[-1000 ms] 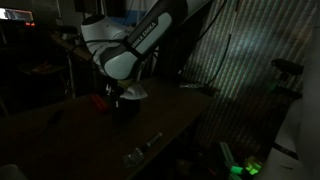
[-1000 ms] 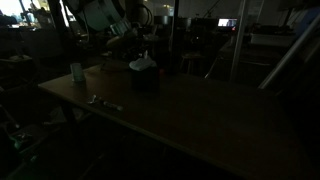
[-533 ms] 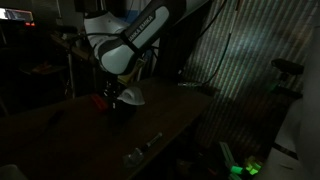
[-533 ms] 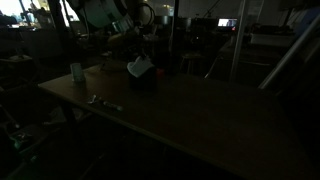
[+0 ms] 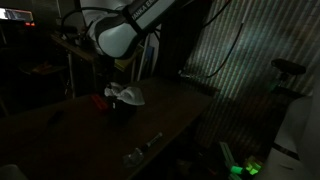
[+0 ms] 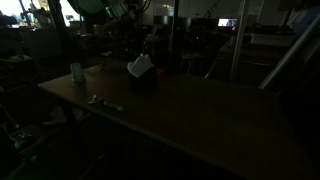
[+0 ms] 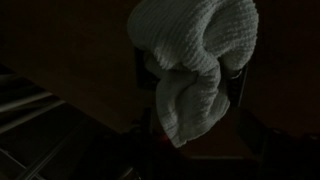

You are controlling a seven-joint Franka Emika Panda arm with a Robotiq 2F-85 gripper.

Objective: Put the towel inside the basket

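Honestly it's so dark here that your gripper [image 5: 121,76] is mostly a shadow under the pale arm link. I can't tell whether the jaws are spread or closed, or whether they've got any cloth in them. What does show up is the white towel [image 5: 128,95]. In both exterior views it sits straight below the gripper, bunched on top of the small dark basket [image 5: 120,107] on the table [image 5: 60,130], not beside it. The wrist view is the useful one: the towel's fat, rolled end lies over what looks like the basket's opening. A narrower tail runs from there toward the bottom of that picture and seems to spill over the rim. So the long axis goes from the bundle under the gripper out across that one edge. I'd call the job mostly there but not done, since part of the cloth looks like it's outside. If you go down for it, note the bulk is dead underneath while the tail is offset toward that rim, so a straight drop lands on the bundle, not the loose end. There's also a small red object [image 5: 100,100] just beside the basket, so mind that when you come down.
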